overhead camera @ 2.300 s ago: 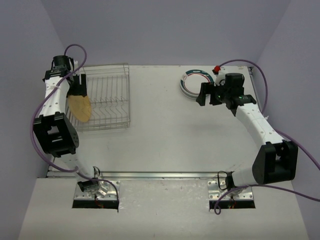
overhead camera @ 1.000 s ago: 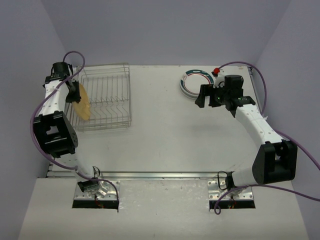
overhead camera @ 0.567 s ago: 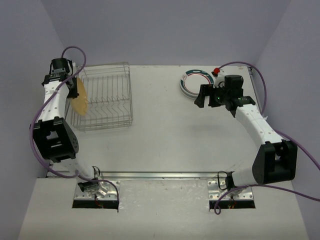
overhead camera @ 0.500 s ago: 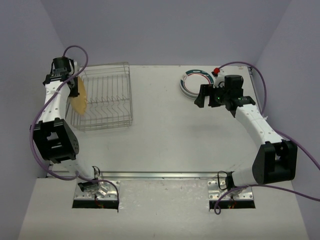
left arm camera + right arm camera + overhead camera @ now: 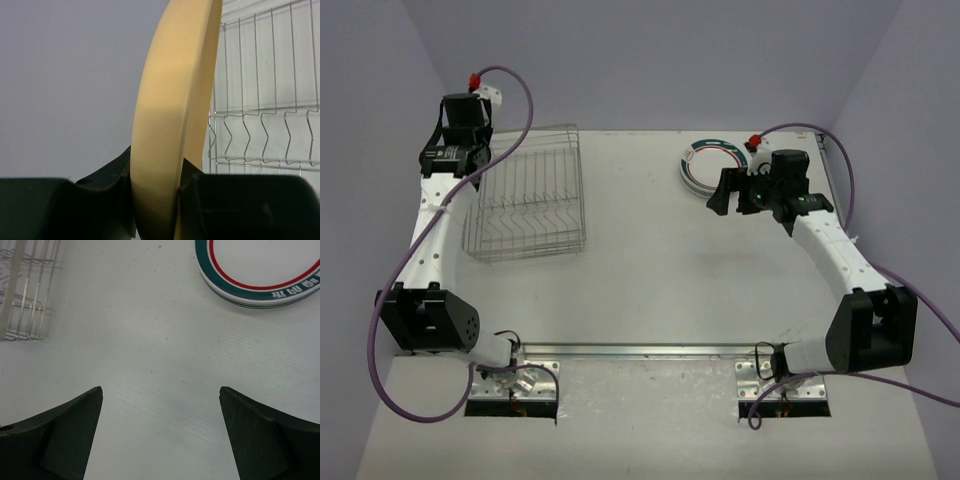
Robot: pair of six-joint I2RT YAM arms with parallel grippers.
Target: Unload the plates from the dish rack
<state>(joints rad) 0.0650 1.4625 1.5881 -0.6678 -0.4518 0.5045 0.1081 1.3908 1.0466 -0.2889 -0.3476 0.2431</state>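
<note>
My left gripper (image 5: 155, 175) is shut on the rim of a plain orange-tan plate (image 5: 172, 110), which stands edge-on and upright between the jaws. The silver wire dish rack (image 5: 525, 195) sits at the left of the table, and its bars (image 5: 260, 120) show just right of the plate. From above, the left wrist (image 5: 458, 140) hovers at the rack's far-left corner and hides the plate. A stack of white plates with teal and red rims (image 5: 708, 163) lies flat at the back right. My right gripper (image 5: 730, 192) hangs open and empty just in front of that stack (image 5: 260, 270).
No plate shows in the rack's slots from above. Purple walls close in the table on the left, back and right. The rack's corner (image 5: 25, 290) appears at the right wrist view's upper left, with bare white table (image 5: 160, 355) below the right gripper.
The left arm has lifted and swung toward the rack's far-left corner with the orange-tan plate, which no longer shows from above. The right arm has hardly moved.
</note>
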